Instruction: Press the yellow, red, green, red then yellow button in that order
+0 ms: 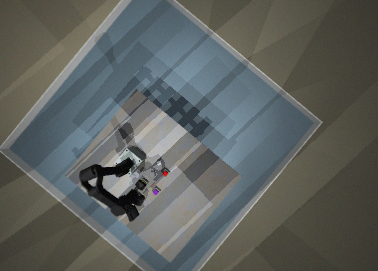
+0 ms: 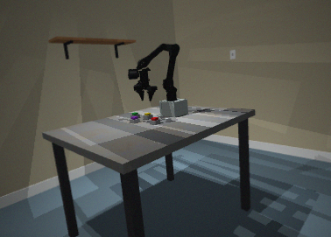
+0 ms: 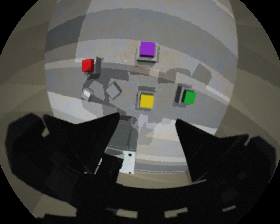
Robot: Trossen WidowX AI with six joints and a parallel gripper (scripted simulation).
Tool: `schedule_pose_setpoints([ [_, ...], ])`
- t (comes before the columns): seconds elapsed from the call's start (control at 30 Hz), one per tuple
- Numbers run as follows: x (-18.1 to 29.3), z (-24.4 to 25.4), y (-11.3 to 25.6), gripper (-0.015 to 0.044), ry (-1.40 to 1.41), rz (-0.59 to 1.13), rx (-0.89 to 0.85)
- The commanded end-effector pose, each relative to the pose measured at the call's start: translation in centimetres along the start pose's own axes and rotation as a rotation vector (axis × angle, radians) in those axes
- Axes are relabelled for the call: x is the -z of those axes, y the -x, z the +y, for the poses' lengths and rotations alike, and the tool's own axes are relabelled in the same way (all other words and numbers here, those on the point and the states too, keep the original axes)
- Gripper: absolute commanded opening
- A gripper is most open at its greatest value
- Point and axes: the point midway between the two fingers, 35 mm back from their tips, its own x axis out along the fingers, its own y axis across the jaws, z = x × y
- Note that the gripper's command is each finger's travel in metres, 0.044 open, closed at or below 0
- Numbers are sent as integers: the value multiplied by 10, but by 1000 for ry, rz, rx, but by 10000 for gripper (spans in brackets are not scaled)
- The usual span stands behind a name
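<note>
My gripper [image 2: 146, 100] [image 3: 148, 119] is open and empty, pointing down above the table, with its fingertips well clear of the buttons. The yellow button [image 2: 147, 114] [image 3: 146, 101] shows just ahead of the gap between the fingers in the wrist view. The red button [image 1: 165, 173] [image 2: 154, 119] [image 3: 87, 65] is at the upper left of the wrist view. The green button [image 2: 135, 114] [image 3: 189, 97] is to the right of the yellow one there. None of these three looks pressed. In the top view the arm and gripper hide the green button and most of the yellow one.
A purple button [image 1: 156, 192] [image 2: 134, 118] [image 3: 147, 49] stands beyond the yellow one in the wrist view. A grey block [image 3: 113, 90] and a paler block [image 3: 86, 93] lie between the red and yellow buttons and the arm's base [image 2: 173, 108]. A wall shelf [image 2: 93, 40] hangs behind the table.
</note>
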Motion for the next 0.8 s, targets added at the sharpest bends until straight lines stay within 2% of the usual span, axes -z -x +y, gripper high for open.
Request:
schedule_pose_setpoints([
  [0.0,-1,-1,-11,348,-3,-4,-13],
  [0.13,0,0,-60,242,-3,-3,-13],
  [0.4,1,0,-63,32,-3,-3,-14],
  [0.77,0,0,-65,20,-3,-3,-14],
])
